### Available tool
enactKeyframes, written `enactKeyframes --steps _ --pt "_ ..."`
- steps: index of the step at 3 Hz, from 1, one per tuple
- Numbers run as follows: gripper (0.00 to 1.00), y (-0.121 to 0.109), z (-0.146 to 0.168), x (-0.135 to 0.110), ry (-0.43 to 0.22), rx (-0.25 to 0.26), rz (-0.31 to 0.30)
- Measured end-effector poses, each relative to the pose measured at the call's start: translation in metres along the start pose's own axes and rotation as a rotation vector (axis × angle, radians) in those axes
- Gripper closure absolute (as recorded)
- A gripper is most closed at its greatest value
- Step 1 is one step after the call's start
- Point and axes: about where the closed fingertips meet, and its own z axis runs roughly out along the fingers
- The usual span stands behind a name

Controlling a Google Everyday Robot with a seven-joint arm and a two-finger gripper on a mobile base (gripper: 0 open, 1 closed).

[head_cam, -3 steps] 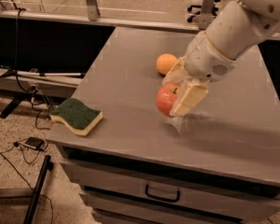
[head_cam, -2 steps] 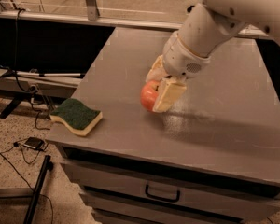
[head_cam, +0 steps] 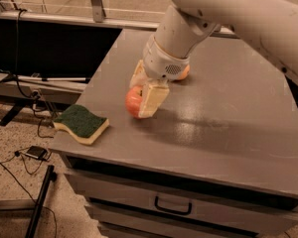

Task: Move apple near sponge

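The apple is held pinched in the claw, one pale finger lying across its right side and the other partly seen behind it. Compared with a second ago, the apple is carried clearly further left across the grey surface, away from the small orange fruit, which is now mostly hidden behind the wrist. The gap to the sponge is markedly reduced, though the two are not yet beside each other; a strip of bare surface is seen between them. The sponge itself is unmoved, lying at the front left corner with one end close to the edge.

The apple appears to be at or just above the surface; contact cannot be made out for certain. The carry is judged to be well advanced but not finished: a little more leftward and forward travel is probably needed before the apple is set down and released. Care is called for so that the sponge is not nudged off the corner.
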Motion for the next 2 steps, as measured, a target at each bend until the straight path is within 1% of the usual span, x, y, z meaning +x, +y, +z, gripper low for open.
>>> enactKeyframes --steps 1,2 --pt "0.84 -0.001 0.016 -0.022 -0.012 -0.048 -0.038" --pt "0.53 0.0 0.028 -0.035 -0.023 -0.079 -0.058"
